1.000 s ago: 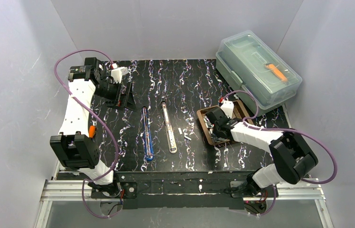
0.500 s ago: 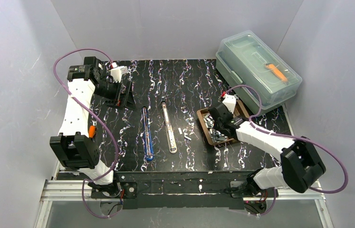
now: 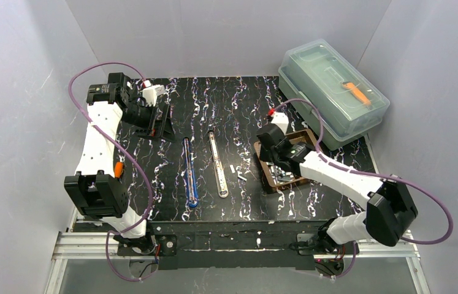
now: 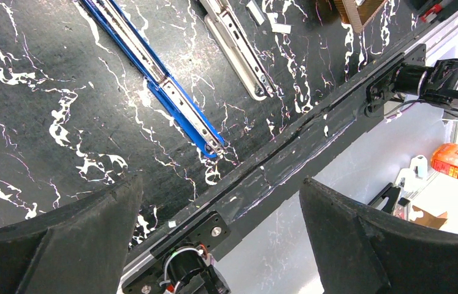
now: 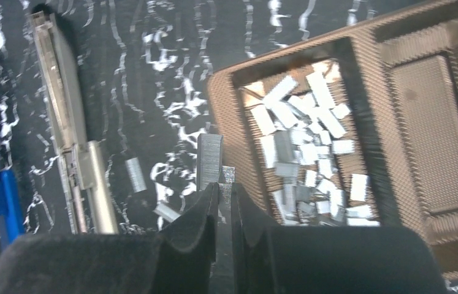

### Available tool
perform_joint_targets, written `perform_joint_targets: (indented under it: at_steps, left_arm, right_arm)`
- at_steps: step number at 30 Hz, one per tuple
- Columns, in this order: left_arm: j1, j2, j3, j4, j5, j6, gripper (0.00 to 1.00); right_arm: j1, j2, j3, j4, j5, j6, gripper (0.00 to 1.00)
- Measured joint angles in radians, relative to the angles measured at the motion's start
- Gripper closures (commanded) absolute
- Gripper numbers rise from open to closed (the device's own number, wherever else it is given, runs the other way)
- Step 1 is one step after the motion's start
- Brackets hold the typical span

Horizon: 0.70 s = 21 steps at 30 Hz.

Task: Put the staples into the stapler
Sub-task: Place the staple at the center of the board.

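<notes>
Top view, tabletop: I see a black, white-veined marbled tabletop (image 3: 238, 104) carrying a long blue stapler opened out flat (image 3: 188, 171). A long silver stapler, also opened flat (image 3: 217, 164), lies just beside it.
Top view, tray: a brown ribbed plastic tray (image 3: 272, 182) sits right of the staplers, with short silvery-grey metal staple strips (image 3: 286, 176) heaped in its left compartment. A clear lidded plastic box (image 3: 330, 86) stands at the far right.
Top view, arms: my left gripper (image 3: 160, 125) hangs at the far left, well apart from both staplers. My right gripper (image 3: 268, 152) is over the tray's left rim.
Left wrist view, left gripper: released, its black fingers (image 4: 91, 239) spread wide with nothing between them. Beyond them I see the near ends of the blue and silver staplers and the tabletop's front edge.
Right wrist view, right gripper: clenched on a single staple strip (image 5: 210, 160), which stands up from between the nearly closed fingertips, just left of the tray's rim.
Right wrist view, staples: most lie jumbled in the tray's left compartment; the right compartment holds none. Two loose strips (image 5: 134, 173) lie on the tabletop between the silver stapler and the tray.
</notes>
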Motion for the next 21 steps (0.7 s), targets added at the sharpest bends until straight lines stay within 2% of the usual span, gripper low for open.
perform_joint_targets:
  at_steps: [8, 16, 21]
  left_arm:
    - [0.0, -0.005, 0.0, 0.0, 0.0, 0.007, 0.01]
    - [0.0, -0.01, 0.0, 0.0, 0.0, 0.008, 0.01]
    - [0.0, -0.01, 0.0, 0.0, 0.0, 0.008, 0.01]
  right_arm:
    - [0.084, 0.144, 0.042, 0.026, -0.06, 0.009, 0.83]
    - [0.097, 0.235, 0.042, 0.052, -0.086, 0.013, 0.82]
    - [0.097, 0.278, 0.043, 0.066, -0.09, 0.009, 0.76]
